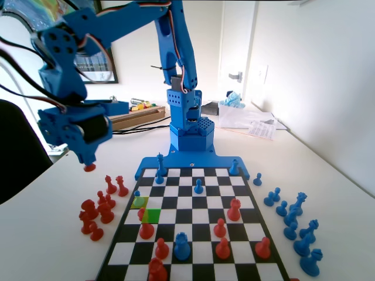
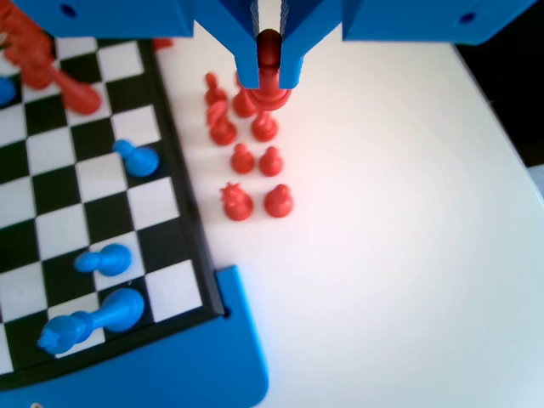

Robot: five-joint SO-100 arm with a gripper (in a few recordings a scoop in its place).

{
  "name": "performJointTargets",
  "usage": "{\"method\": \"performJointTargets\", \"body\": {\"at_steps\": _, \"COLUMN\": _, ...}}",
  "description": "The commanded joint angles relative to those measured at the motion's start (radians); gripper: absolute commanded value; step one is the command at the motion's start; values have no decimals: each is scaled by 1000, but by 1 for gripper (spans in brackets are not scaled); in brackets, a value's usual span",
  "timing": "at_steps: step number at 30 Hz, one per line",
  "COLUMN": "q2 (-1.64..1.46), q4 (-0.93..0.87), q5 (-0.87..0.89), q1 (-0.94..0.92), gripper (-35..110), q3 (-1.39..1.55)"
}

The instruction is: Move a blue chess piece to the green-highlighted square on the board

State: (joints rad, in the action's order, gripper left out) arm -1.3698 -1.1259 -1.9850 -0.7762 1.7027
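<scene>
**A:** Where's the gripper (image 1: 88, 161) right now?

**B:** Off the board (image 1: 202, 253), hanging over the table (image 2: 382, 212) beyond the board's left edge in the fixed view. The jaws are clenched on a red pawn (image 2: 270, 92), with its base poking out below them, right above the cluster of red pieces (image 2: 246, 161) parked there.

**A:** So the blue chess piece (image 1: 137, 194) isn't in hand?

**B:** No. It stands upright in the board's left edge column in the fixed view, at the paler yellow-green square (image 1: 139, 202). The green-highlighted square (image 1: 152, 215) sits diagonally next to that one, one column inward and nearer the camera. A red piece (image 1: 146, 229) stands close beside it, but I can't tell if it overlaps the green.

**A:** How will the blue pawn handle?

**B:** My guess is light, rigid plastic — smooth, so a bit slippery, and easy to tip if nudged at the head. I'd take it at the narrow neck under the ball head, jaws straddling it from above, so the ball can't slide through.

**A:** And before that?

**B:** The red pawn likely has to be set down among its fellows first — then the jaws are free for the blue one.
</scene>
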Motion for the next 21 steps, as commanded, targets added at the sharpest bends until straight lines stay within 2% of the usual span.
{"method": "performJointTargets", "body": {"at_steps": 1, "q2": 11, "q4": -23, "q5": 3, "q1": -63, "gripper": 1, "q3": -83}}
{"method": "performJointTargets", "body": {"at_steps": 7, "q2": 106, "q4": 21, "q5": 21, "q1": -97, "gripper": 1, "q3": -138}}
{"method": "performJointTargets", "body": {"at_steps": 21, "q2": 301, "q4": 302, "q5": 28, "q1": -87, "gripper": 1, "q3": -72}}
